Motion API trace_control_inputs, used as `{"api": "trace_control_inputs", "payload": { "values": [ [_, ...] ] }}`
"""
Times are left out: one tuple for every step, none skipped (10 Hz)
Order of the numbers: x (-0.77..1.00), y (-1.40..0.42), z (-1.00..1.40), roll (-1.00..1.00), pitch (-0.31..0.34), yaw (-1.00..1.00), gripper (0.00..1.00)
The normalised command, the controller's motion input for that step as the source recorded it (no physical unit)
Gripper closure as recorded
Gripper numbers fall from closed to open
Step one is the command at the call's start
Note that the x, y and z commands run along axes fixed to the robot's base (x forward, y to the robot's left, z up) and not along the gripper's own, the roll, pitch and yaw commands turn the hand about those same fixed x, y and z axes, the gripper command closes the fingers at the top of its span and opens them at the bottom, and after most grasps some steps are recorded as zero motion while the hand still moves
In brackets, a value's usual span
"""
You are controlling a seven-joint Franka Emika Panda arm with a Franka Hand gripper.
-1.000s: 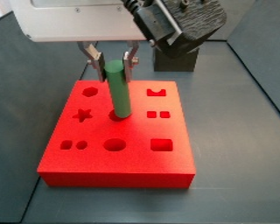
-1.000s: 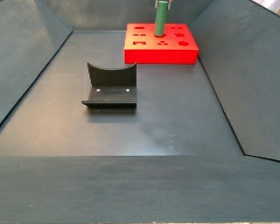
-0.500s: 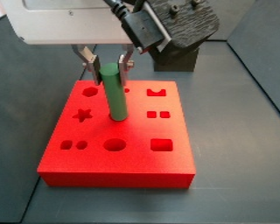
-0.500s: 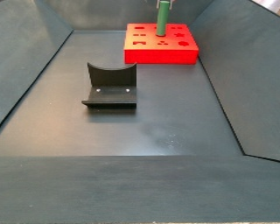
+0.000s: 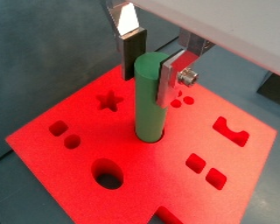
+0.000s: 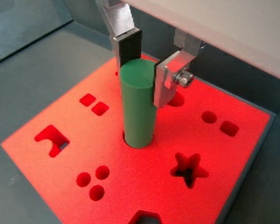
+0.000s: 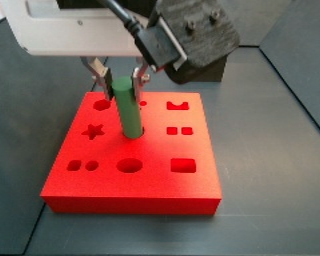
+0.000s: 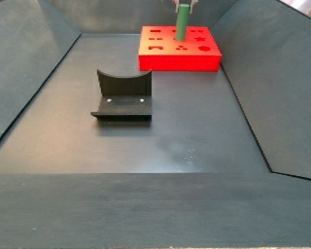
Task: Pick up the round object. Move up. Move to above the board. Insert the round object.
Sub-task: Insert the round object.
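Green round object [image 5: 150,96], one, stands in one board [image 5: 95,144] hole, tool [image 5: 150,68] gripping it.

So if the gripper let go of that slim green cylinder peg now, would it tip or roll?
Probably neither: the slim green cylinder peg stands upright with its foot in a hole of the flat red board. Held by the gripper near its top, it looks rigid. Lying free, its round shape would likely roll.

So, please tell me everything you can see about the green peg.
The round object is a plain, matte green cylinder, tall and slim, with a flat top. It stands upright, its lower end sunk in a round hole near the middle of the red board. The gripper is at its top, one silver finger on each side; whether they press it is unclear.
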Motion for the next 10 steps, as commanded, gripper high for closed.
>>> {"api": "trace_control_inputs", "payload": {
  "values": [
    [0.00,0.16,-0.69,-0.23,0.043,-0.15,1.00],
    [0.00,0.16,-0.72,-0.17,0.044,-0.13,1.00],
    [-0.17,0.08,-0.57,0.00,-0.007,0.00,1.00],
    [-0.22,0.00,-0.53,0.05,-0.066,0.00,1.00],
    [-0.05,0.00,-0.37,0.00,-0.051,0.00,1.00],
    [-0.01,0.00,0.00,-0.01,-0.021,0.00,1.00],
    [0.00,0.00,-0.07,0.00,0.000,0.00,1.00],
    [-0.28,0.00,-0.79,0.06,-0.247,0.00,1.00],
    [-0.23,0.01,-1.00,0.05,-0.123,0.00,1.00],
    [-0.11,0.02,-0.39,-0.02,-0.201,0.00,1.00]
  ]
}}
